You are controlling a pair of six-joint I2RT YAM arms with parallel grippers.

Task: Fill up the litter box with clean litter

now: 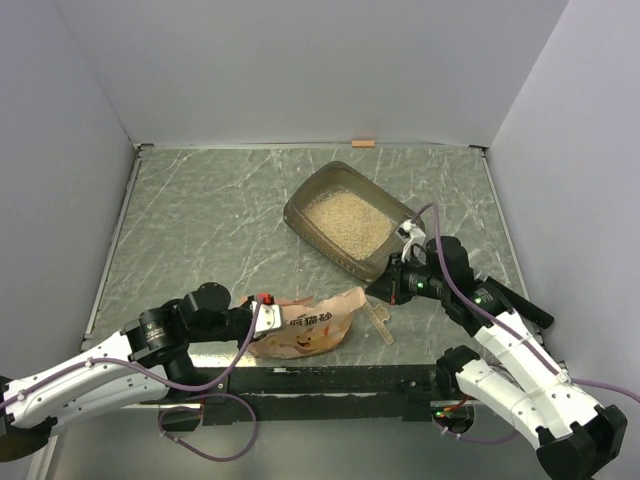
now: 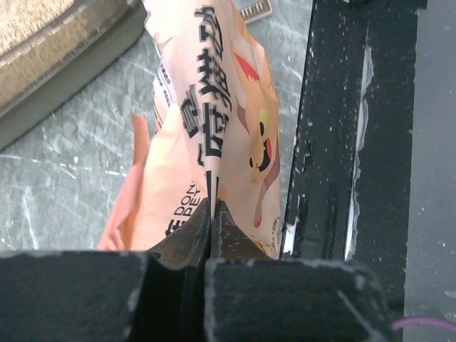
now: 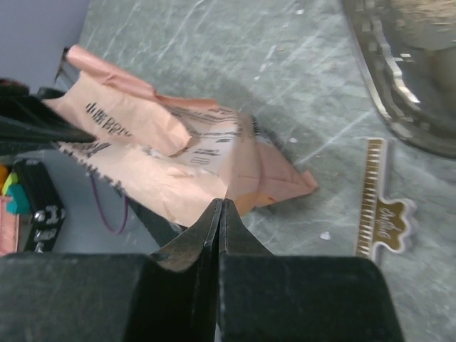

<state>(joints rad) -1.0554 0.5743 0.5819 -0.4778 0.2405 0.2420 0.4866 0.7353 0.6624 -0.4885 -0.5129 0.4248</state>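
Observation:
The litter box point(image 1: 304, 225) stands tilted at the table's middle right, holding pale beige clean litter point(image 1: 346, 221). The crinkled orange-pink bag point(image 1: 305, 328) is held up near the front edge. My left gripper point(image 1: 264, 312) is shut on the bag's left edge; in the left wrist view the bag point(image 2: 214, 121) runs into the closed jaws point(image 2: 211, 206). My right gripper point(image 1: 384, 288) is shut and empty, hovering between the bag and the box's near corner. Its wrist view shows the closed tips point(image 3: 221, 205) above the bag point(image 3: 178, 164) and the box rim point(image 3: 388, 92).
A small tan strip point(image 1: 380, 322) lies on the table right of the bag, also in the right wrist view point(image 3: 381, 206). A black rail point(image 1: 330, 380) runs along the front edge, just in front of the bag. A small orange piece point(image 1: 363, 143) sits at the back wall.

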